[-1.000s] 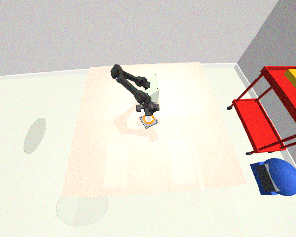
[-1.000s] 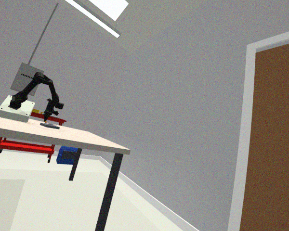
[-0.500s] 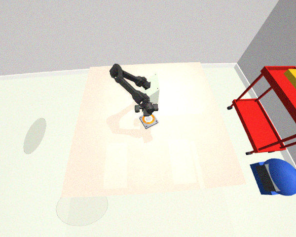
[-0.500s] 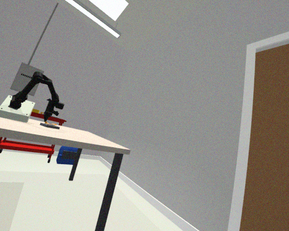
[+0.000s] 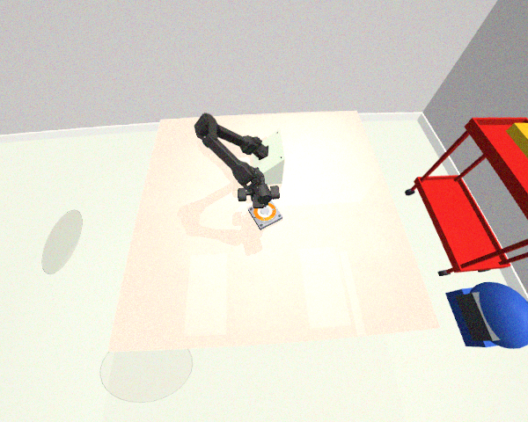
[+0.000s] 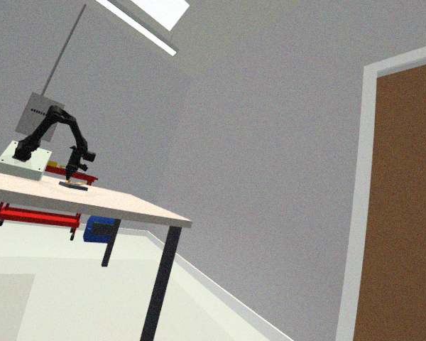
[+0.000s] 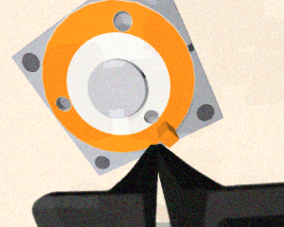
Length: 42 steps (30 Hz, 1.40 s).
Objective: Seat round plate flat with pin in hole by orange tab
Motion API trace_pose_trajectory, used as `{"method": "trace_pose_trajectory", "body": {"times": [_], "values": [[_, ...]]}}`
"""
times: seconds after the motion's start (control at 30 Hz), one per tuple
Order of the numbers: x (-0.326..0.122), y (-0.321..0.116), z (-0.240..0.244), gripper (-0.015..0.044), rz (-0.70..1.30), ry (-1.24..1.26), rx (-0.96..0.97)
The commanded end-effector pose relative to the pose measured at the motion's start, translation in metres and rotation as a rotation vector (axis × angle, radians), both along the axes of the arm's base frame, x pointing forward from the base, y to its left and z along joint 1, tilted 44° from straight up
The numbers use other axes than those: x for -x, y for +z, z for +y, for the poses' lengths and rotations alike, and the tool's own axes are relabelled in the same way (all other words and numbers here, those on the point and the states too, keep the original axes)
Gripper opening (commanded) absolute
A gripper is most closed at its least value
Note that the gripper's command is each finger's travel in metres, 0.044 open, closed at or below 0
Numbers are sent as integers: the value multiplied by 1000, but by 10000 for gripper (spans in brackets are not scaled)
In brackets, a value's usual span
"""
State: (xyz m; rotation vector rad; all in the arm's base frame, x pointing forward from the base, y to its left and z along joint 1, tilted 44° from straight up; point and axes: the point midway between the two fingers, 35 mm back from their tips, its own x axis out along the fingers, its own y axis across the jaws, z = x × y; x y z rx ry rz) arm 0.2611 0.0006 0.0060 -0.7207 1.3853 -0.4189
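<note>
While you look through the wrist view from left to right, you first see the gray square base (image 7: pixel 33 71) turned like a diamond on the table (image 7: pixel 256 57). It has a dark hole near each corner. On the base lies the round plate (image 7: pixel 118 76), orange on the outside with a white ring inside. In its middle is the gray post (image 7: pixel 117 88).

The plate has three small holes, at about 12, 8 and 5 o'clock around the post. The hole at 5 o'clock (image 7: pixel 151 116) is the one next to the orange tab (image 7: pixel 168 132). The tab sticks out from the plate's edge at about 5 o'clock. You cannot tell from here where the pin is, or if the plate lies flat.

Just below the tab are your fingers. They are pressed together with nothing between them, and they make one dark point. That point sits right at the tab and the plate's edge. You cannot tell if it is touching.

In the top view, the arm (image 5: pixel 228 154) reaches down over the base near the middle of the table. Far off at 3 o'clock stand a red cart (image 5: pixel 473 200) and a blue thing (image 5: pixel 501 313).
</note>
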Motion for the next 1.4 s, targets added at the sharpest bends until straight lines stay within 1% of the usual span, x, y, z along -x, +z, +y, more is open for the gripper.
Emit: {"method": "trace_pose_trajectory", "body": {"times": [0.0,1.37], "values": [[-5,5,-5,0,-9,-7,10],[-47,23,-7,0,-12,-7,10]]}}
